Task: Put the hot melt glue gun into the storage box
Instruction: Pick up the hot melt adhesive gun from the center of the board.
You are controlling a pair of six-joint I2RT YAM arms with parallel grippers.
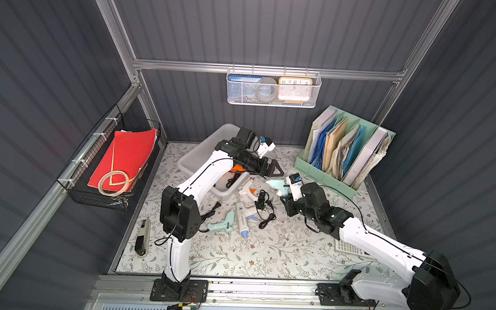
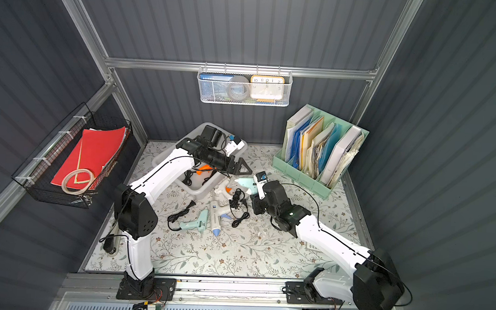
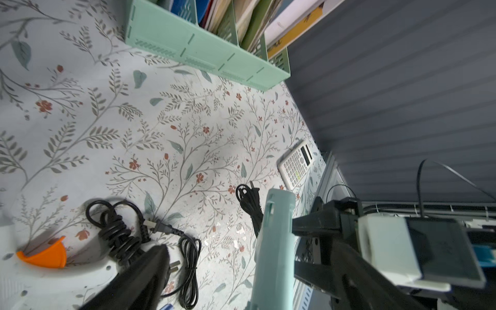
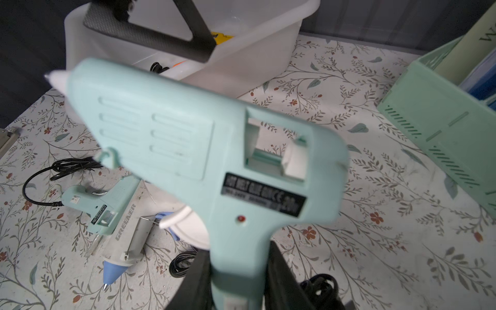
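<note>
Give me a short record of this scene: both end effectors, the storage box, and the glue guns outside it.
Right end effector: shut on mint glue gun, lifted off the table
Left end effector: open, empty, near the storage box
Storage box contents: orange-tipped item, black cord
Loose on table: second mint gun, blue-tipped gun, orange-triggered white gun
</note>
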